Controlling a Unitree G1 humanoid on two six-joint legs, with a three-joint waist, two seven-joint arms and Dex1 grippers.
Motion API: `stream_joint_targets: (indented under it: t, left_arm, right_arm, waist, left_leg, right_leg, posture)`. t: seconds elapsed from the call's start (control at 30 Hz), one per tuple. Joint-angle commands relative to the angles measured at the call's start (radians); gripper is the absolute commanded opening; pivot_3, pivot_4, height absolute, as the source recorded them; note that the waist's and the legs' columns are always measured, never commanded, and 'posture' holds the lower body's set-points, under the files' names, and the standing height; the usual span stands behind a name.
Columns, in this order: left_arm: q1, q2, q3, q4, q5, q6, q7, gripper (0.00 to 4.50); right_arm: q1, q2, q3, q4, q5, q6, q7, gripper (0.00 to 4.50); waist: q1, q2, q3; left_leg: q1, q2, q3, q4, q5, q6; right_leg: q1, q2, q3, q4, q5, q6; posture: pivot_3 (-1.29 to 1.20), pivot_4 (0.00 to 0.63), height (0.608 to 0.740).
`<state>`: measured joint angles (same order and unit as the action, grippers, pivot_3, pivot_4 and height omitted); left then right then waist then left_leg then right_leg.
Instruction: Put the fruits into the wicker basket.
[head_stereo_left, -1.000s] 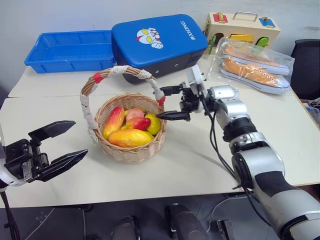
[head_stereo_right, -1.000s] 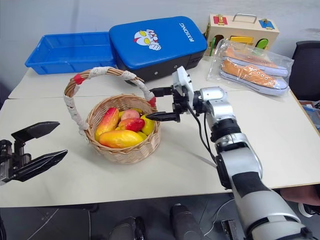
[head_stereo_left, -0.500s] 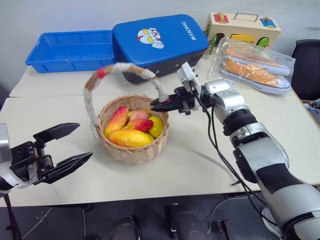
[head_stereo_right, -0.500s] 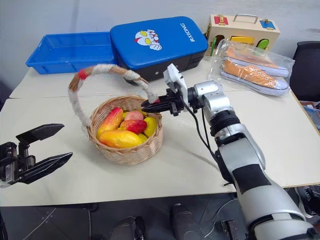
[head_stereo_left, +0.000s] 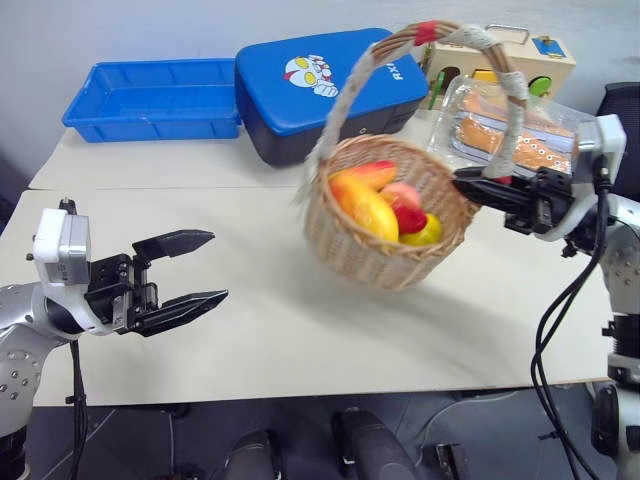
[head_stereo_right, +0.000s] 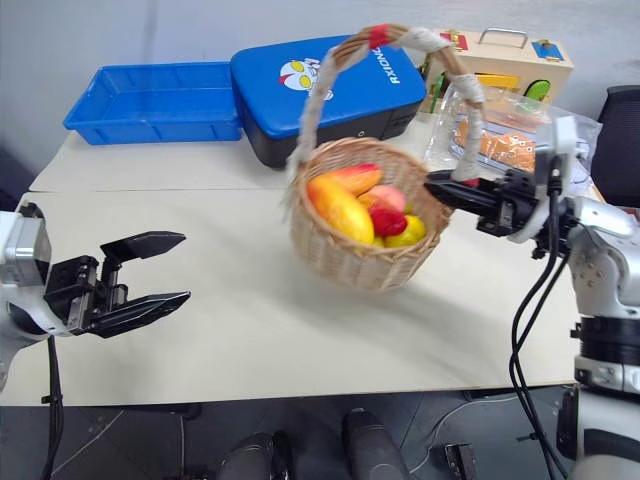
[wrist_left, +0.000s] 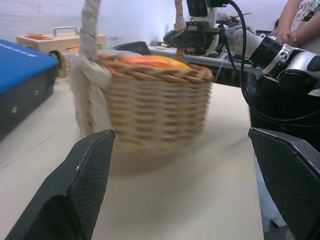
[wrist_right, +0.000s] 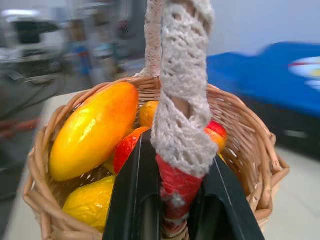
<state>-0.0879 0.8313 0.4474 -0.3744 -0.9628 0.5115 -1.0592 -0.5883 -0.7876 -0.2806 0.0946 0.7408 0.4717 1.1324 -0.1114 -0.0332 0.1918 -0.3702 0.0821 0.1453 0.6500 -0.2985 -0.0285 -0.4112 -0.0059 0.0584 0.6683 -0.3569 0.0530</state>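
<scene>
The wicker basket (head_stereo_left: 385, 245) is tilted at the table's right of middle, its white-corded handle (head_stereo_left: 345, 95) swung up. Inside lie the fruits: a long mango (head_stereo_left: 358, 202), a second mango (head_stereo_left: 376, 172) behind it and a red-yellow peach (head_stereo_left: 402, 195), beside plain yellow pieces. My right gripper (head_stereo_left: 472, 184) is shut on the handle's red end (wrist_right: 176, 186) at the basket's right rim. The basket's base is clear of the table. At the table's left stands my left gripper (head_stereo_left: 193, 270), open and holding nothing, pointing toward the basket (wrist_left: 150, 107).
A blue plastic tray (head_stereo_left: 150, 100) and a blue case (head_stereo_left: 320, 85) sit at the back. A wooden box (head_stereo_left: 545, 55) and bagged orange shoes (head_stereo_left: 535, 145) lie back right, just behind the basket. A person (wrist_left: 300, 20) stands beyond the table.
My right gripper shut on the handle's red end and swept right, taking the basket with it and tipping it. My left gripper edged toward the middle. The camera shifted too.
</scene>
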Motion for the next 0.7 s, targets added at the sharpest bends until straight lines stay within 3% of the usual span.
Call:
stream_joint_targets:
  t: [0.03,0.23,0.4,0.43,0.6,0.7]
  left_arm:
    - [-0.1,0.01,-0.078,0.068,0.053,-0.028,-0.06,4.5]
    - [-0.236,-0.011,-0.165,0.155,0.113,-0.051,-0.11,4.5]
    - [-0.25,-0.027,-0.179,0.148,0.128,-0.051,-0.105,4.5]
    - [-0.249,-0.028,-0.176,0.146,0.128,-0.049,-0.104,4.5]
    - [-0.233,-0.013,-0.158,0.155,0.132,-0.043,-0.111,4.5]
    - [-0.193,0.02,-0.13,0.162,0.132,-0.03,-0.133,4.5]
  right_arm:
    - [0.075,-0.013,-0.114,-0.056,-0.112,-0.076,-0.209,0.19]
    - [0.124,0.023,-0.143,-0.007,-0.291,-0.139,-0.495,0.19]
    - [0.106,0.076,-0.141,-0.002,-0.305,-0.075,-0.638,0.19]
    - [0.111,0.085,-0.136,-0.018,-0.293,-0.054,-0.642,0.92]
    - [0.163,0.078,-0.178,-0.097,-0.24,-0.022,-0.607,2.5]
    - [0.244,0.015,-0.221,-0.14,-0.214,-0.051,-0.49,3.53]
  waist:
    - [0.002,0.0,0.0]
    - [0.0,0.0,0.0]
    - [0.001,0.0,0.0]
    - [0.001,0.0,0.0]
    - [0.006,0.0,0.0]
    - [0.014,0.0,0.0]
  left_leg:
    - [0.0,0.0,0.0,0.0,0.001,0.0]
    - [0.0,-0.002,0.002,0.001,0.003,0.001]
    - [0.0,0.0,0.002,-0.001,0.003,0.0]
    - [0.0,0.0,0.002,-0.001,0.004,-0.001]
    - [0.0,-0.001,0.002,0.001,0.004,0.0]
    - [0.0,-0.001,0.001,0.0,0.004,0.0]
  right_leg:
    - [0.0,0.0,0.001,0.001,0.0,0.0]
    - [-0.001,0.0,0.002,0.002,0.002,0.002]
    - [-0.002,0.001,0.002,0.003,0.002,0.002]
    - [-0.002,0.001,0.002,0.004,0.002,0.002]
    - [-0.002,0.0,0.002,0.005,0.002,0.002]
    - [-0.002,0.0,0.002,0.004,0.002,0.002]
  posture:
    - [0.0,0.15,0.74]
    - [0.0,0.15,0.74]
    - [0.0,0.15,0.74]
    - [0.0,0.15,0.74]
    - [0.0,0.15,0.74]
    - [0.0,0.15,0.74]
